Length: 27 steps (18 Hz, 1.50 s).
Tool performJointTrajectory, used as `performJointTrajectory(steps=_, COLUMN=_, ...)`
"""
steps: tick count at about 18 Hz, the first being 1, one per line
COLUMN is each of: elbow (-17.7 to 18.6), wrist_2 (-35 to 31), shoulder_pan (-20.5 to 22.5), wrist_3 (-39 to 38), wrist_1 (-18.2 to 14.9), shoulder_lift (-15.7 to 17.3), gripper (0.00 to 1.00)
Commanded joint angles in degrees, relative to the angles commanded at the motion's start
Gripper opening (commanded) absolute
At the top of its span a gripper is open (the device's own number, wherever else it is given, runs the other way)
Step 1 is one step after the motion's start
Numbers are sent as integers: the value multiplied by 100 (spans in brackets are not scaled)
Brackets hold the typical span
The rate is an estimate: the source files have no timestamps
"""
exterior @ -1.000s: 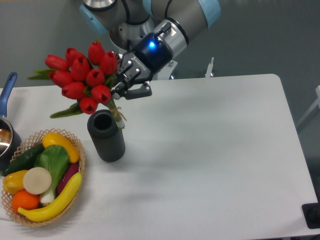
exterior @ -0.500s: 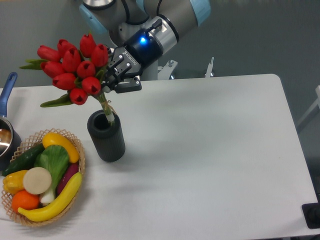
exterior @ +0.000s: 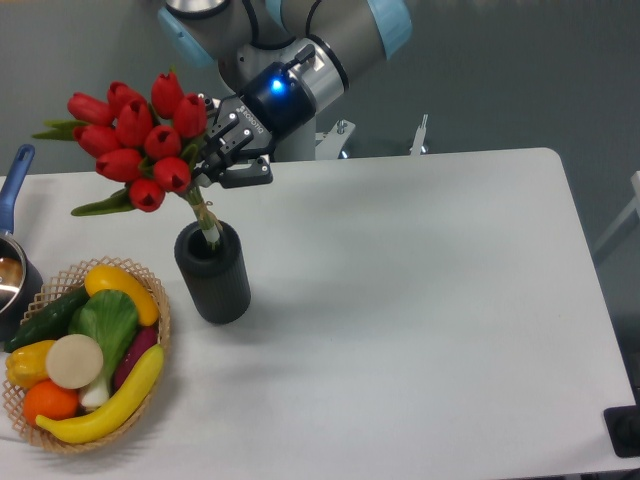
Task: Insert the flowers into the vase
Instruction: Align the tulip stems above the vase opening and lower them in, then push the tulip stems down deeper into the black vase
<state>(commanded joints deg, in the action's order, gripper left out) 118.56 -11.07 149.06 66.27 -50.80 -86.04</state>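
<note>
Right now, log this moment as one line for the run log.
gripper: shut on flowers | stem tips at mouth of vase | bunch tilted left | not yet seated

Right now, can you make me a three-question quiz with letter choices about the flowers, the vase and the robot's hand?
1. Where is the vase?
A. beside the basket
B. at the table's right edge
C. inside the pot

2. What colour are the flowers?
A. yellow
B. red
C. white

3. What is the tool doing?
A. hanging open, holding nothing
B. lying on the table
C. gripping the flower stems above the vase

Answers: 1 A, the vase stands just right of the basket. 2 B, all the buds are red. 3 C, its fingers close on the stems, whose ends reach the vase's mouth.
</note>
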Motion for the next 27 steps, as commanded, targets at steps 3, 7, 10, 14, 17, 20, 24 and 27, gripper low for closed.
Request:
performJointTrajectory(steps=3, elbow=115, wrist_2=0, shoulder_pan=0, wrist_3=96, wrist_1=70, shoulder_lift=0, gripper=10)
performJointTrajectory(steps=7, elbow=264, wrist_2=0, shoulder_pan=0, wrist_3=272, wrist_1=70, shoulder_lift=0, gripper=11)
performJointTrajectory(steps=10, elbow=352, wrist_2=-9, shoulder_pan=0, wrist_3=413, wrist_1=70, shoulder_lift=-9, gripper=11)
performJointTrajectory(steps=14, elbow=475, wrist_2=-9, shoulder_pan=0, wrist_3=650, wrist_1=79, shoulder_lift=-61, gripper=11)
performJointTrajectory(steps=17, elbow=563, wrist_2=-9, shoulder_pan=0, wrist_3=791, wrist_1=70, shoulder_lift=-79, gripper=12)
performJointTrajectory(steps=20, elbow=589, wrist_2=-9, shoulder_pan=0, wrist_3=914, wrist_1=79, shoulder_lift=-167, gripper=14)
performJointTrajectory(steps=24, elbow=668, wrist_2=-18, shoulder_pan=0, wrist_3=1107, wrist_1=79, shoulder_lift=-272, gripper=15)
performJointTrajectory(steps=27, elbow=817, wrist_2=-26, shoulder_pan=0, wrist_3=1397, wrist_1=79, shoulder_lift=-308, gripper=15)
